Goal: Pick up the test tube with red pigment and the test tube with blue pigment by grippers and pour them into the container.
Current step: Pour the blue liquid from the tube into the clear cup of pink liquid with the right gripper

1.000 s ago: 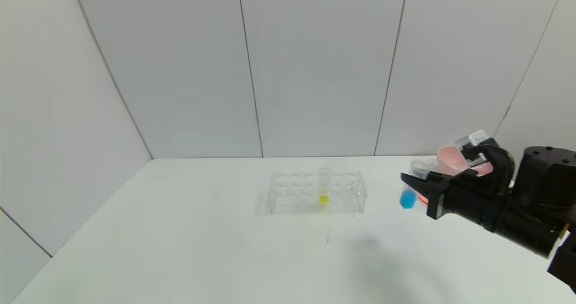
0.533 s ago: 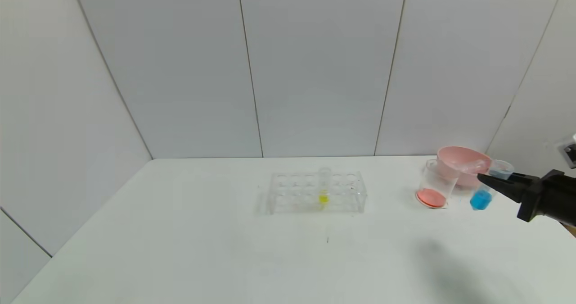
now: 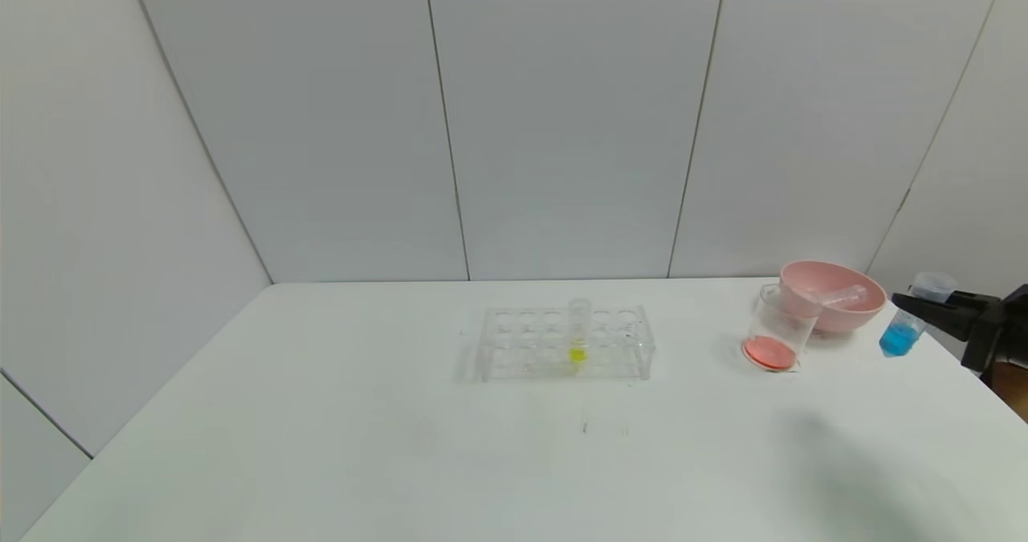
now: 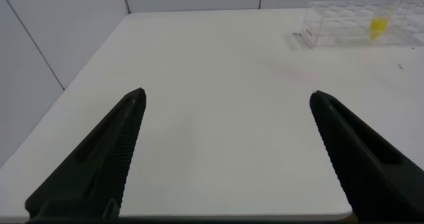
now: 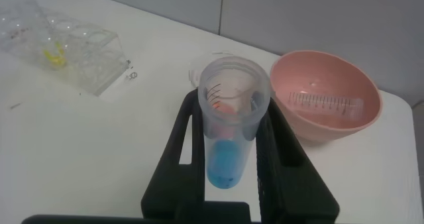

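My right gripper [image 3: 914, 303] is shut on the test tube with blue pigment [image 3: 900, 337] and holds it slightly tilted above the table's right edge, right of the pink bowl. In the right wrist view the blue tube [image 5: 228, 154] sits between the fingers [image 5: 189, 138]. The container, a clear beaker [image 3: 777, 325], stands left of the bowl with orange-red liquid at its bottom. No tube with red liquid shows. My left gripper [image 4: 226, 95] is open and empty over the table's near left part.
A pink bowl [image 3: 835, 311] at the back right holds an empty clear tube [image 3: 840, 295]. A clear tube rack [image 3: 530, 341] stands mid-table with a yellow-liquid tube [image 3: 577, 341] in it. The table's right edge is close under my right gripper.
My right gripper has carried the blue tube to the right, from in front of the beaker to past the pink bowl. The beaker and bowl now show fully.
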`<state>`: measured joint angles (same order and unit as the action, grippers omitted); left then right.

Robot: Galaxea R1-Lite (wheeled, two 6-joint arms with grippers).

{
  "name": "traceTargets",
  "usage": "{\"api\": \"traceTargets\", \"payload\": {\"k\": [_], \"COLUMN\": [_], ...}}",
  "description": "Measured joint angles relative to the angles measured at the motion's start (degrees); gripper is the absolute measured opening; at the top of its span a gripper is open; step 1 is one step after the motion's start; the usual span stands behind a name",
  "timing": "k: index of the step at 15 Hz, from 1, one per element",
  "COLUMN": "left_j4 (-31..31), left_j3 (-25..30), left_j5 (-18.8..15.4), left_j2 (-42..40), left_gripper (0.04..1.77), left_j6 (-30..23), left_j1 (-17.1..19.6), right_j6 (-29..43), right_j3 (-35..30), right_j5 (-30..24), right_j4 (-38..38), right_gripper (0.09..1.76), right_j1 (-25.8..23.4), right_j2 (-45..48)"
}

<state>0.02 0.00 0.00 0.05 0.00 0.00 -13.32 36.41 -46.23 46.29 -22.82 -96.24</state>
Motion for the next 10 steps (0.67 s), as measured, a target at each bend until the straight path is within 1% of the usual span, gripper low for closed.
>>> {"api": "traceTargets", "payload": {"k": [1,2,4,5,7,8,10], "left_j4": [0.00,0.00,0.00,0.05,0.02,0.02,0.05], "left_j3": [0.00,0.00,0.00,0.00,0.00,0.00,0.00], "left_j5": [0.00,0.00,0.00,0.00,0.00,0.00,0.00], "left_j2": [0.00,0.00,0.00,0.00,0.00,0.00,0.00], "left_gripper": [1.76,1.76,1.76,1.76,1.76,1.76,1.76], "left_j6": [0.00,0.00,0.00,0.00,0.00,0.00,0.00], "left_j1": [0.00,0.00,0.00,0.00,0.00,0.00,0.00], "right_j6": [-1.26,-3.17,-7.97,-11.33,-18.01,-21.32,-27.19], "right_j3": [2.78,6.69,15.59,21.16,31.63,36.79,45.45], "right_j5": [0.60,1.29,2.05,2.30,2.84,3.89,6.60], "right_j4": [-3.86,-9.95,-24.54,-33.21,-48.06,-54.36,-63.12], "right_gripper": [0.50,0.50,0.50,0.50,0.50,0.50,0.50], "right_j1": [0.33,0.69,1.29,1.61,2.34,2.86,4.13], "right_j2": [-0.80,-1.68,-3.28,-4.19,-6.21,-7.51,-10.37]}}
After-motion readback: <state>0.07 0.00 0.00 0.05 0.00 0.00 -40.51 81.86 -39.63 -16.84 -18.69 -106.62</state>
